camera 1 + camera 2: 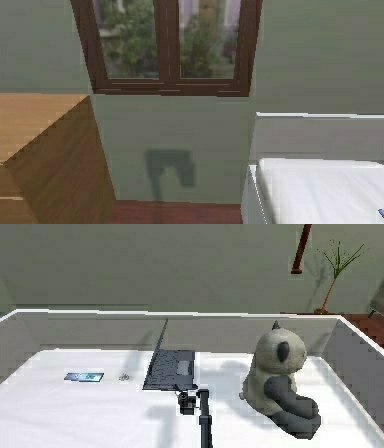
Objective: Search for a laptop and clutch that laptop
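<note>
Grasp approach appeared in hand: pincer [185,401] was near the laptop [170,369], hold indeterminate; next move probably required final alignment.

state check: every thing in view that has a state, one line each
laptop: on the bed, lid looks open
plush bear: sitting upright on the bed
phone-like slab: lying flat on the bed
window: shut
plant: standing upright
hand: at the laptop's near edge; cannot tell whether it holds anything
</note>
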